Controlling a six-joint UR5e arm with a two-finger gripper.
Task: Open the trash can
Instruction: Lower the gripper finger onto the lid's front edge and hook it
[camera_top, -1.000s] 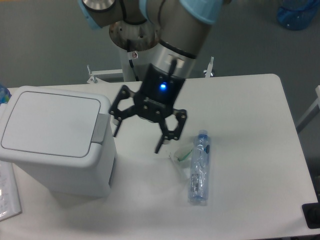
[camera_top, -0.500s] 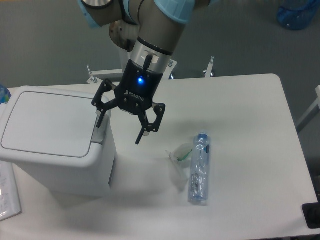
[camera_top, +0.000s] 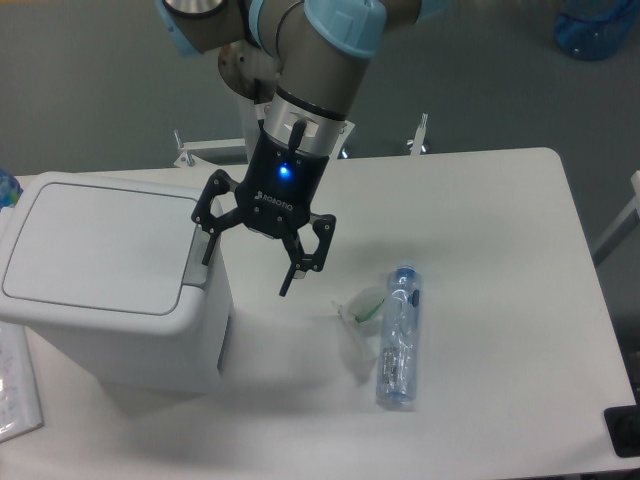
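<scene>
Now that I have swung left away from frame centre, my fingers (camera_top: 208, 249), spread and empty, reach the grey tab (camera_top: 199, 262) of the still-shut trash can (camera_top: 110, 285) at left, ready to press.

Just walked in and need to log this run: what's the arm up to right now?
The arm's gripper, jaws spread open and empty, hovers at the right edge of the white trash can, with one finger by the grey push tab. The lid is shut. A clear plastic bottle lies untouched on the table, beside a crumpled clear wrapper.
</scene>
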